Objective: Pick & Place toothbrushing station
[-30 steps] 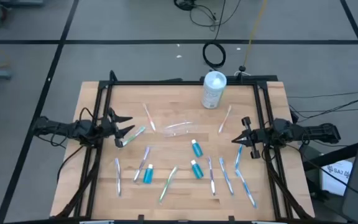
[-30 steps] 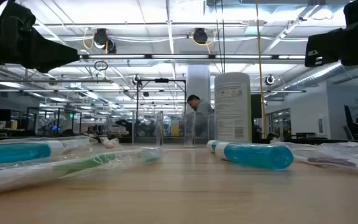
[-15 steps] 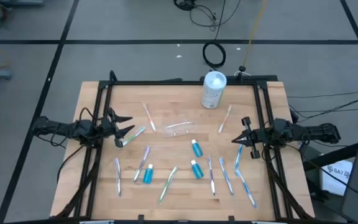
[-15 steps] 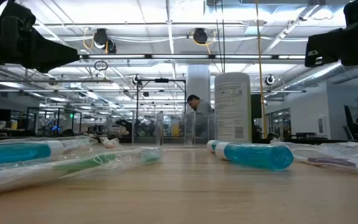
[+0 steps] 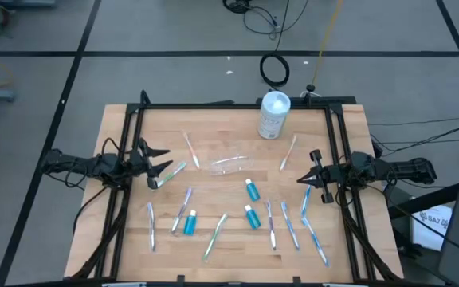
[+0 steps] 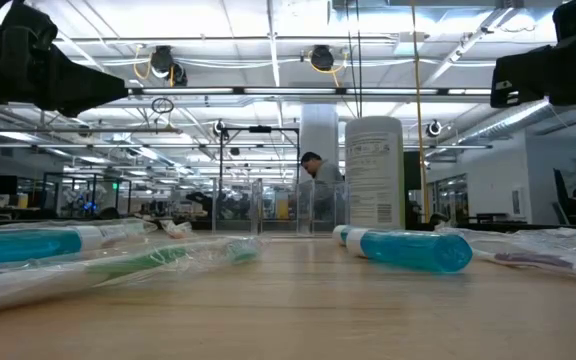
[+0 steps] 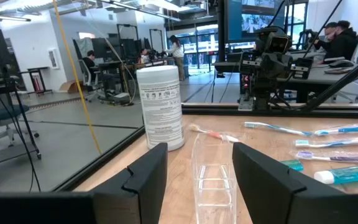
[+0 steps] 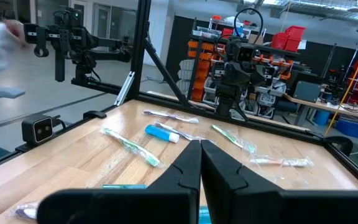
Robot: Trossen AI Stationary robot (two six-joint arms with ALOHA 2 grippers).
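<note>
Several wrapped toothbrushes lie flat on the wooden table (image 5: pixel 126 239), among them a green one (image 5: pixel 170 173) and a blue one (image 5: pixel 290 224). Three blue bottles lie among them. A clear plastic holder (image 5: pixel 228 165) lies mid-table, and the left wrist view shows the holder (image 7: pixel 214 186) ahead of the fingers. My left gripper (image 5: pixel 164 159) hovers open at the left edge, pointing level toward the holder. My right gripper (image 5: pixel 307 178) hovers shut at the right edge. Neither touches anything.
A white wipes canister (image 5: pixel 274 115) stands upright at the far edge, and this canister (image 6: pixel 373 172) also shows in the low view. A black metal frame (image 5: pixel 237 104) runs round the table. People sit and stand in the room beyond.
</note>
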